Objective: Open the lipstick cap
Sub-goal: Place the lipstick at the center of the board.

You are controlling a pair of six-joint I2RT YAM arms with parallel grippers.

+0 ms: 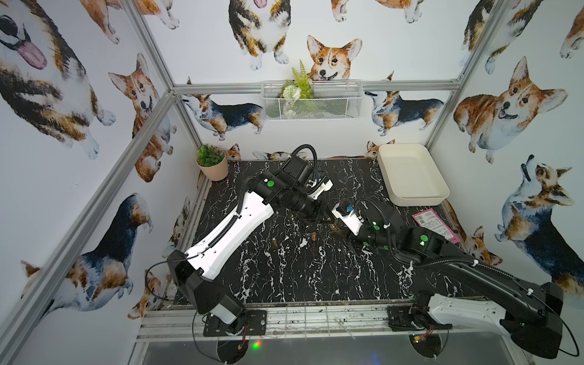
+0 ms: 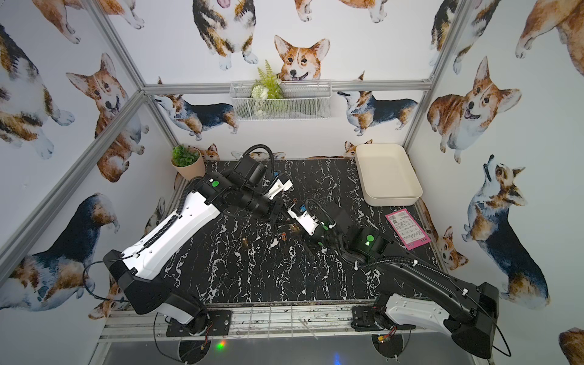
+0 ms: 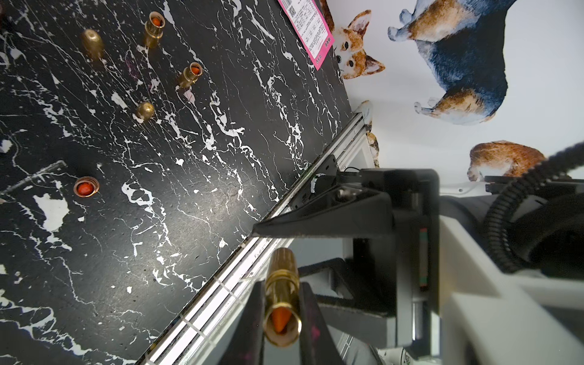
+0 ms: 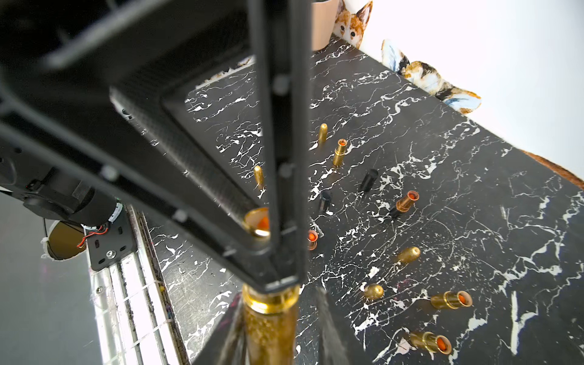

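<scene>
Pink label (image 1: 436,226), print unreadable, gold glitter lipstick (image 3: 282,268), uncapped, orange bullet (image 3: 280,317) showing, clamped in left gripper (image 3: 281,286), right gripper (image 4: 279,303) slightly parted around its base.

Lipstick (image 4: 270,331) end over the table

Potted plant (image 1: 211,161), cream tray (image 1: 410,177), pink label (image 1: 436,226), wire basket (image 1: 335,106), black marble tabletop (image 1: 284,278)

Gold lipstick (image 3: 282,275), black white-veined table (image 3: 104,252)
</scene>
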